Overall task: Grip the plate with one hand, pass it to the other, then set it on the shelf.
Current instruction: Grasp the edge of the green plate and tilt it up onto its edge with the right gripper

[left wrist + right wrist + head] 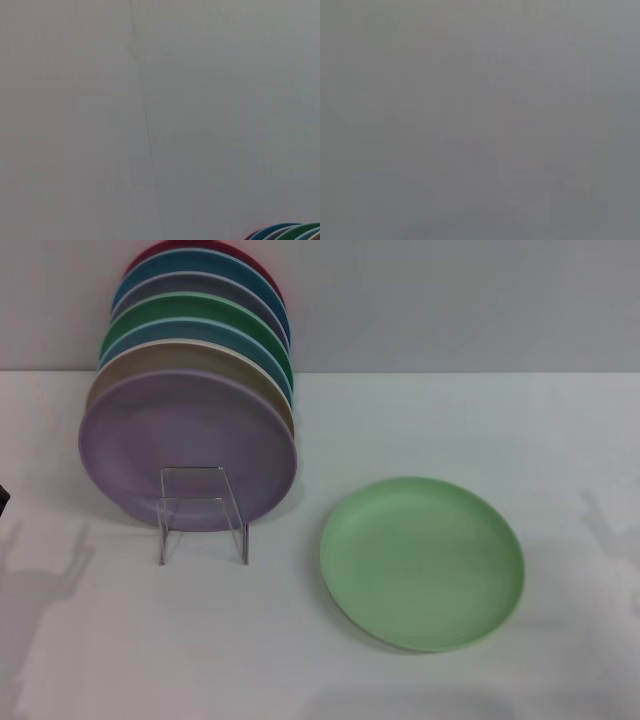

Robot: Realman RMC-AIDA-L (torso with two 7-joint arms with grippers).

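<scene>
The pale mint-green plate (422,562) lies flat on the white table, right of centre in the head view. The clear shelf (203,512) stands to its left, its thin upright frame at the front, holding a row of upright plates with a lilac plate (185,445) foremost. Only the tip of the left gripper shows, at the left edge of the head view; arm shadows fall on the table at the left and right edges. The left wrist view shows a grey wall and the tops of the racked plates (290,232). The right wrist view shows only plain grey.
Behind the lilac plate stand several more plates: beige, blue, a darker green plate (200,315), grey, teal and red. A grey wall rises behind the table (450,420). The dark tip of the left gripper shows at the left edge.
</scene>
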